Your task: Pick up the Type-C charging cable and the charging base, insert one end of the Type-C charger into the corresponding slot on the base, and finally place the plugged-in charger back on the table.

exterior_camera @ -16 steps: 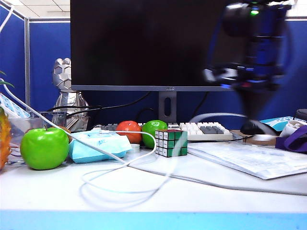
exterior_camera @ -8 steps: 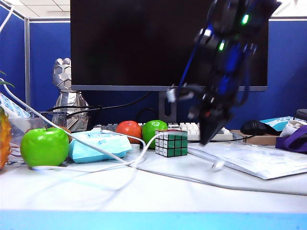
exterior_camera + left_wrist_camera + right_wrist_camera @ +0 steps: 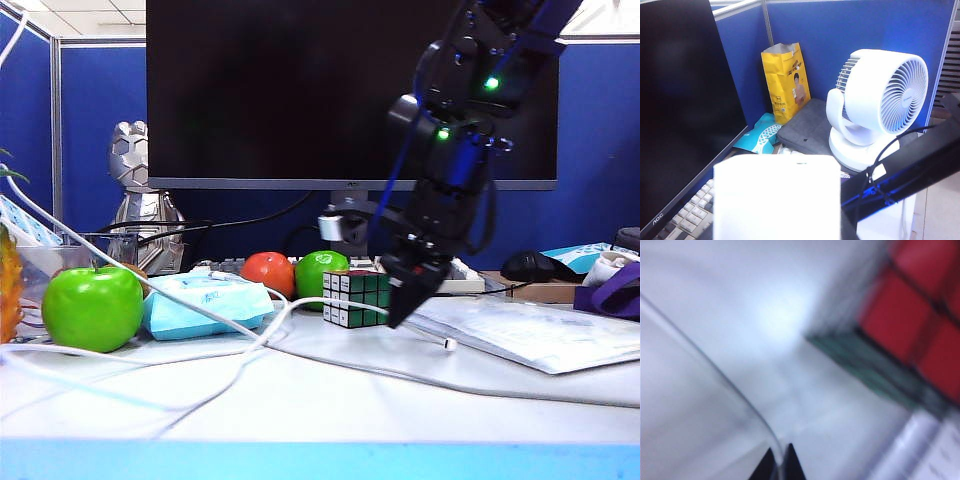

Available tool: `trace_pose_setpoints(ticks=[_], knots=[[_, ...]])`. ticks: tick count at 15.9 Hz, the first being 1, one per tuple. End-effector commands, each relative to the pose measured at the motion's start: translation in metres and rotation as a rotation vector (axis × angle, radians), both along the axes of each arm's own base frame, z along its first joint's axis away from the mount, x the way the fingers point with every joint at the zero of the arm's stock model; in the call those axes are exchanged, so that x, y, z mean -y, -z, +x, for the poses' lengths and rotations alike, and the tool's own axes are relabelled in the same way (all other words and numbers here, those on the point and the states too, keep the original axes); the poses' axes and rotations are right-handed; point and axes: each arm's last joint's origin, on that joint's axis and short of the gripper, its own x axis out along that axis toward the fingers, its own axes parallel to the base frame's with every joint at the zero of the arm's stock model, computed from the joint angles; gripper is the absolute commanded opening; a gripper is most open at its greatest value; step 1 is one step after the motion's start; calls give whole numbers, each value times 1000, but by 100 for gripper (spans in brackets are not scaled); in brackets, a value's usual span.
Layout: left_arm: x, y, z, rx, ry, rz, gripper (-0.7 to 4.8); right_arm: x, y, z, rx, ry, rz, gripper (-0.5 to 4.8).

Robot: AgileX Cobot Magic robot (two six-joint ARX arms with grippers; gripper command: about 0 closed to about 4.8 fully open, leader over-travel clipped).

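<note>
pinching the cable low over a crowded tabletop

holding the type-c charging cable (image 3: 300, 301) near its plug end, my right gripper (image 3: 398, 312) hangs just above the tabletop (image 3: 330, 400), close beside the rubik's cube (image 3: 357, 298). its tips are pressed together on the thin white line, which the right wrist view shows running straight into the closed tips (image 3: 778, 464). a short tail with the plug (image 3: 450, 344) trails out beyond the gripper toward the plastic-sleeved papers (image 3: 530, 335). the rest of the cable loops across the tabletop past the wet-wipes pack (image 3: 205, 303) and the green apple (image 3: 92, 308).

my left gripper is out of the exterior view; its wrist view is filled by the charging base (image 3: 777, 197), a white block held up in front of the monitor (image 3: 680, 115) and the desk fan (image 3: 880, 105). the gripper seems to be clasping the block, though its fingers themselves are not visible.

the risks, as i judge them: the glossy cable could slide through so thin a pinch, the slack could snag on the cube or drag the wipes pack, and a plug dangling that far from my grip may wobble and miss the base's slot.
</note>
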Motion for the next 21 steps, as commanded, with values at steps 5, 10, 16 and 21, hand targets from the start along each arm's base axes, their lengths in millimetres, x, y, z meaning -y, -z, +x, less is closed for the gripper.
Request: trace_pose_setpoints(ticks=[5,10,16,21], knots=[[-2,-5,-3,19,19,-25,-6,-36,-6,-12,84,-156,40,-4],[-2,-1,-3,-10,30,-1,-6,-38,-9,-10,88,-92,84,271],[-5,-4,-7,0,29,-9,-6,-28,-60,-22,117,261,224,260],[-10,-8,-12,15,29,-22,-6,-1,-108,-57,-71,843,425,260]])
